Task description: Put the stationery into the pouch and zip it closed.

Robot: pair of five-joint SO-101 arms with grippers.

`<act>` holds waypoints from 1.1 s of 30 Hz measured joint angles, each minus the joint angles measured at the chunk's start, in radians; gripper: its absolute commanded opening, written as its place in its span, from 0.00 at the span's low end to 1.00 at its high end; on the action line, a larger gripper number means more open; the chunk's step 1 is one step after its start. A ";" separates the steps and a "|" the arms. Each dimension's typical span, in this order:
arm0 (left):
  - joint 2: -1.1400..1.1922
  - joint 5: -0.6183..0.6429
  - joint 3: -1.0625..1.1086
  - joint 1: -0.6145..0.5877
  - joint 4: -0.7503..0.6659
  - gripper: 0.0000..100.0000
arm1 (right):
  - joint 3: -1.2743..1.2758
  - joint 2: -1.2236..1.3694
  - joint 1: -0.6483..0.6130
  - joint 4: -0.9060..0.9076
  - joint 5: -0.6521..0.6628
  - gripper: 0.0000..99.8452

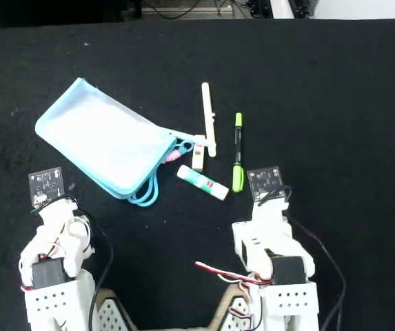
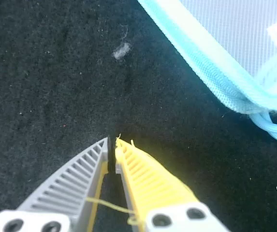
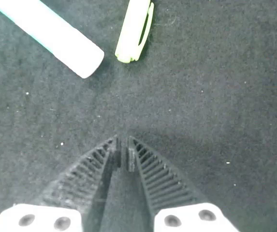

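Observation:
A light blue mesh pouch point(image 1: 104, 141) lies at the left of the black table, its blue strap loops point(image 1: 147, 194) toward the front. Beside its mouth lie a long white pen point(image 1: 209, 118), a small cream item point(image 1: 198, 153), a white glue stick with a green band point(image 1: 203, 183) and a green highlighter point(image 1: 238, 153). My left gripper point(image 2: 112, 145) is shut and empty over bare cloth in front of the pouch's corner point(image 2: 225, 63). My right gripper point(image 3: 123, 146) is shut and empty, just short of the glue stick point(image 3: 46, 36) and the highlighter cap point(image 3: 134, 31).
Both arm bases sit at the table's front edge, the left point(image 1: 52, 269) and the right point(image 1: 273, 265). A small lint speck point(image 2: 122, 50) lies on the cloth near the pouch. Open black cloth spreads to the right and back of the stationery.

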 measured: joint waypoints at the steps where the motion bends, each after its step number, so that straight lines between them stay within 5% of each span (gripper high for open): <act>1: 0.000 0.000 0.000 0.000 0.000 0.04 | 0.000 0.000 0.000 0.000 0.000 0.02; 22: 0.000 0.000 0.000 0.000 -0.011 0.04 | 0.000 0.000 0.000 -0.020 0.000 0.03; 28: 0.000 -0.176 0.000 -0.071 -0.227 0.04 | 0.000 0.000 0.000 -0.388 0.012 0.03; 33: 0.000 -0.371 0.000 -0.100 -0.496 0.04 | 0.000 0.000 0.000 -0.671 0.255 0.03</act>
